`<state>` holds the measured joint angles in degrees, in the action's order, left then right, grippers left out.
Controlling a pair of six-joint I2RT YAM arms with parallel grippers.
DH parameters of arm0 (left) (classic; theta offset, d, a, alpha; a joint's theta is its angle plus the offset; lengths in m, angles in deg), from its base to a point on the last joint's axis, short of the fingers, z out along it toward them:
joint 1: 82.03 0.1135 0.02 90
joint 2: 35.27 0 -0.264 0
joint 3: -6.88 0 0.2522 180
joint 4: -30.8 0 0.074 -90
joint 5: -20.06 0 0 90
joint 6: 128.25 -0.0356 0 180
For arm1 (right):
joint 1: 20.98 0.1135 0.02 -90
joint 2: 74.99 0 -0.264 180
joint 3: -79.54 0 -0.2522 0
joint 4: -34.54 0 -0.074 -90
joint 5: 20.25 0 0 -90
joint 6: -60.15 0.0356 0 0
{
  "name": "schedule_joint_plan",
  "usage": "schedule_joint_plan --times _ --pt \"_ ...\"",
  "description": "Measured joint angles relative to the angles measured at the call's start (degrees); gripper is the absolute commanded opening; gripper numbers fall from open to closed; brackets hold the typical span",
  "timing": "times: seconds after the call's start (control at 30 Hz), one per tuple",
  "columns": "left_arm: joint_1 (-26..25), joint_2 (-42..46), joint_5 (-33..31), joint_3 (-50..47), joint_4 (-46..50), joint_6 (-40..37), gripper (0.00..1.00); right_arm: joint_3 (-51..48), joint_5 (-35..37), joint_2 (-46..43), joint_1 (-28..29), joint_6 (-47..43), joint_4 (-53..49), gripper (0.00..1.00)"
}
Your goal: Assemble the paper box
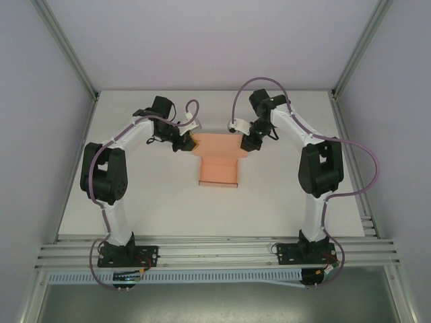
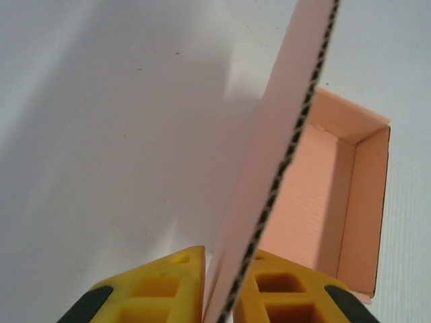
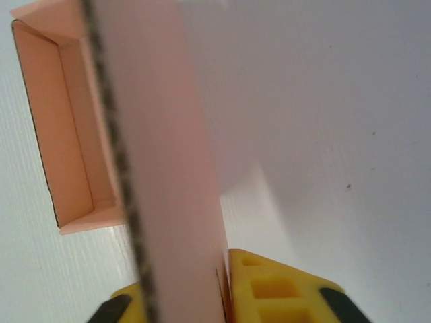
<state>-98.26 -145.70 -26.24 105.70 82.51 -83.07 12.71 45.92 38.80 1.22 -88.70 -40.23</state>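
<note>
Yellow fingers (image 2: 158, 286) of the left hand (image 2: 219, 291) are pinched tight on a sheet of salmon-pink corrugated card, the lid flap (image 2: 269, 168) of the paper box (image 1: 219, 173), which rises edge-on from between them. The right hand (image 3: 195, 296) is clamped in the same way on the opposite side of that flap, so the card spans the gap between the two hands. Just past each hand's fingertips, on the inner side of the raised flap, lies the tray (image 2: 316, 202) of the box, resting on the white worktop (image 1: 135, 202) with its floor down and its side walls folded upright. By my reading the tray is formed and the closing remains: the flap has to be swung over the tray towards the arms' bases and its edge tucked in. Both wrist views cut the fingers off low down and the flap off at its top, so any tuck tab is out of sight. Whether the tray's corner tabs are locked cannot be made out, and from above the jaws are too dark to read.
</note>
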Motion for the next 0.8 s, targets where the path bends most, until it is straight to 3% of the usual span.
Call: schedule_joint_plan --times 0.07,0.4,0.63,0.8 --pt "-0.2 0.0 -0.46 0.04 -0.35 -0.17 0.0 0.0 0.04 0.0 -0.04 0.57 -0.04 0.01" --pt "-0.52 3.08 -4.17 -3.15 -4.94 4.42 0.0 -0.52 3.56 -0.55 1.16 8.68 4.09 0.0" --pt "-1.86 8.07 -10.78 -6.75 -12.35 16.92 0.0 -0.57 14.21 -2.95 4.61 28.92 11.39 0.0" --pt "-3.26 8.41 -19.02 -6.78 -18.84 29.14 0.0 -5.35 22.14 -6.82 8.33 44.02 18.1 0.0"
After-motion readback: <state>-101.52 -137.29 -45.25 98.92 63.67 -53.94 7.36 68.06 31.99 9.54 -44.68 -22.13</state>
